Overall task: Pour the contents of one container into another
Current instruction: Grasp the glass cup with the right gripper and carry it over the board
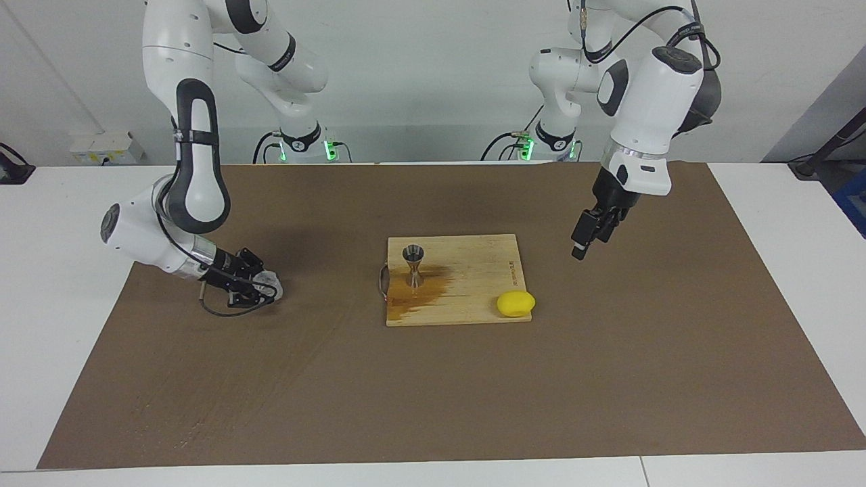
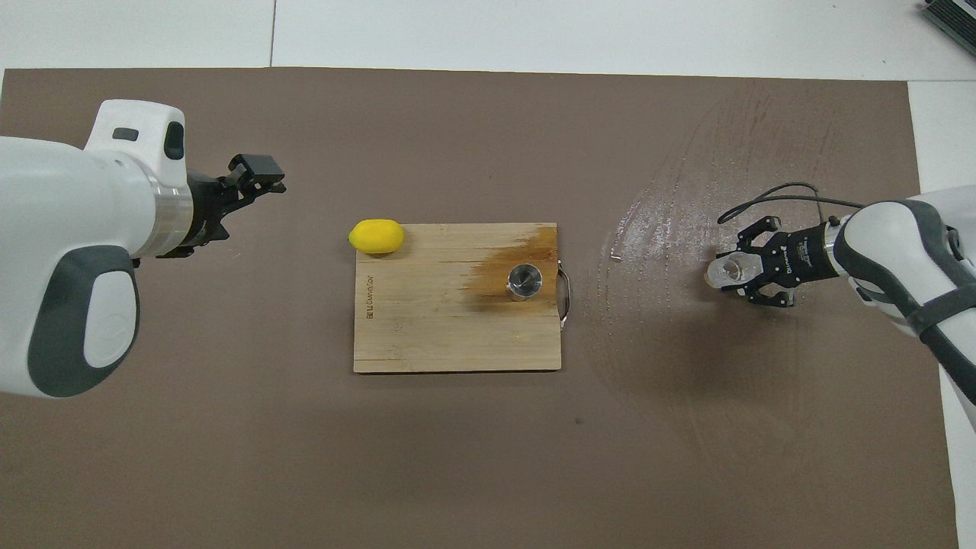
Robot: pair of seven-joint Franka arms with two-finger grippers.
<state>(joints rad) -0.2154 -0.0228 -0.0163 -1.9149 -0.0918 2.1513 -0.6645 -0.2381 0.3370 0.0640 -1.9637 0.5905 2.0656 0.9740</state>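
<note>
The clear cup [image 1: 273,283] rests low on the brown mat toward the right arm's end, and also shows in the overhead view [image 2: 725,271]. My right gripper [image 1: 264,289] slants steeply down at the mat, shut on the cup [image 2: 738,273]. The steel jigger [image 1: 413,265] stands upright on the wooden board [image 1: 473,270], on a dark wet stain, and also shows from above [image 2: 524,280]. My left gripper [image 1: 580,251] hangs in the air over the mat beside the board, toward the left arm's end [image 2: 259,175], holding nothing.
A yellow lemon [image 1: 515,303] lies at the board's corner farthest from the robots, toward the left arm's end [image 2: 376,235]. The board [image 2: 427,320] has a metal handle on the cup's side. The mat [image 2: 671,206] around the cup has wet streaks.
</note>
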